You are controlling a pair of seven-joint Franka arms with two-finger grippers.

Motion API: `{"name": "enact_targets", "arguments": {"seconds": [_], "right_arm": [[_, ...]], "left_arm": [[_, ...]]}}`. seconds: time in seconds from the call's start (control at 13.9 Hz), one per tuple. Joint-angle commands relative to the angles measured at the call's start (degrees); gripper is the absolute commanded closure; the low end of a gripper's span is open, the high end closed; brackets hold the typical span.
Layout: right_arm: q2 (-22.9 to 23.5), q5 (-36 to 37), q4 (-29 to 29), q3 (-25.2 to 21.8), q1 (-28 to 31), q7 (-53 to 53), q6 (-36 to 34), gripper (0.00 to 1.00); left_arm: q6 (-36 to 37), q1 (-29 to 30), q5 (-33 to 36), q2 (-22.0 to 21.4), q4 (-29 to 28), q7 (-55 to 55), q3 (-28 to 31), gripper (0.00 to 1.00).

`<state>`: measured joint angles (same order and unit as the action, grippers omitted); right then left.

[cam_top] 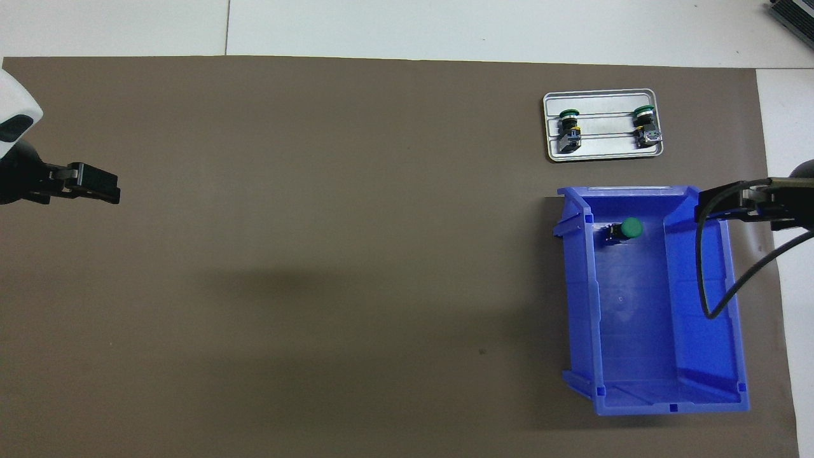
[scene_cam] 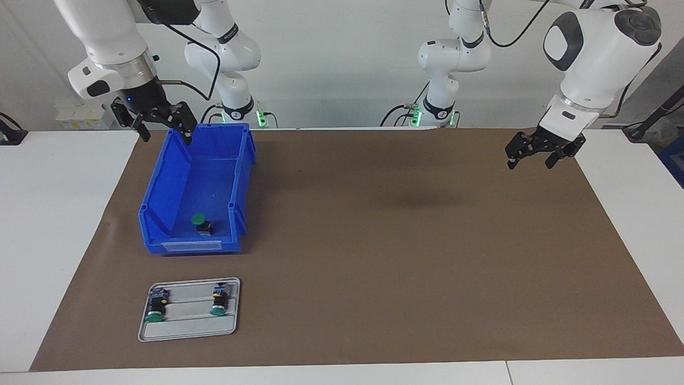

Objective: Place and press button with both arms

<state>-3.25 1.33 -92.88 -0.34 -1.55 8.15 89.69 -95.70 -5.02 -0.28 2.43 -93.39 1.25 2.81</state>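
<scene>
Green button [scene_cam: 201,223] lies in the blue bin [scene_cam: 160,198], tray [scene_cam: 188,332] at its 12 o'clock; right end effector [scene_cam: 163,130] and left end effector [scene_cam: 531,159] both released, hovering

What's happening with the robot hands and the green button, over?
Left gripper open, waiting over bare mat. Right gripper open, over blue bin rim. Button loose in bin; two more on grey tray. Nothing in the way.

Tray buttons' [scene_cam: 155,309] markings illegible.

One button [scene_cam: 201,223] in the bin [scene_cam: 160,182] (two on the tray [scene_cam: 187,331])
</scene>
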Motion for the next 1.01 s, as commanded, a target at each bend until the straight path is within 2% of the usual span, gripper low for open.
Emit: {"name": "enact_targets", "arguments": {"seconds": [0.0, 0.94], "right_arm": [[-0.44, -0.98, -0.55, -0.54, -0.47, -0.42, -0.75, 0.0], [-0.88, -3.0, -1.43, -0.72, -0.12, -1.91, -0.57, 0.0]], "left_arm": [[-0.89, 0.37, -0.6, -1.64, -2.06, -0.02, -0.09, 0.0], [-0.89, 0.28, -0.6, -1.64, -2.06, -0.02, -0.09, 0.0]]}}
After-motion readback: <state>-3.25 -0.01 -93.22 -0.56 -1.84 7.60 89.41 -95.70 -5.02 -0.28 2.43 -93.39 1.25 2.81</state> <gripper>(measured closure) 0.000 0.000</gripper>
